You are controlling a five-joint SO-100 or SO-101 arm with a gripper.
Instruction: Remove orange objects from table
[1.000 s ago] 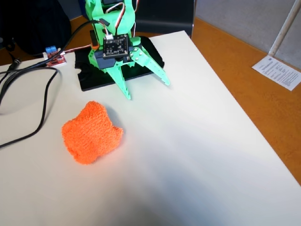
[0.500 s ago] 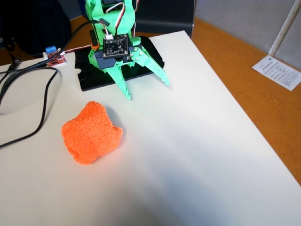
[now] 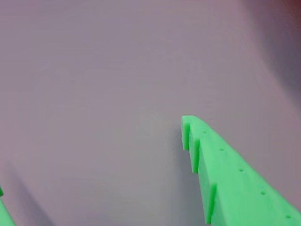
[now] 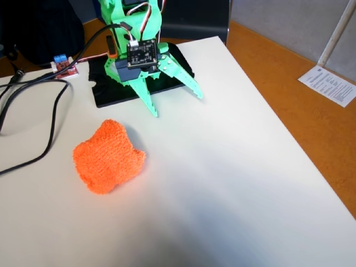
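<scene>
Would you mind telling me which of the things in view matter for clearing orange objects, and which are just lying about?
Belongs to the job:
- orange knitted cloth, left of the open claw in the fixed view
- white table

Just lying about:
- black cables
- red circuit board
- printed paper

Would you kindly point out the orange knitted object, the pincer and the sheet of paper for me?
orange knitted object (image 4: 108,157), fixed view, middle of its fuzzy top.
pincer (image 4: 177,105), fixed view, midway between its two green fingertips, which are spread apart.
sheet of paper (image 4: 328,84), fixed view, centre of the printed page.
</scene>
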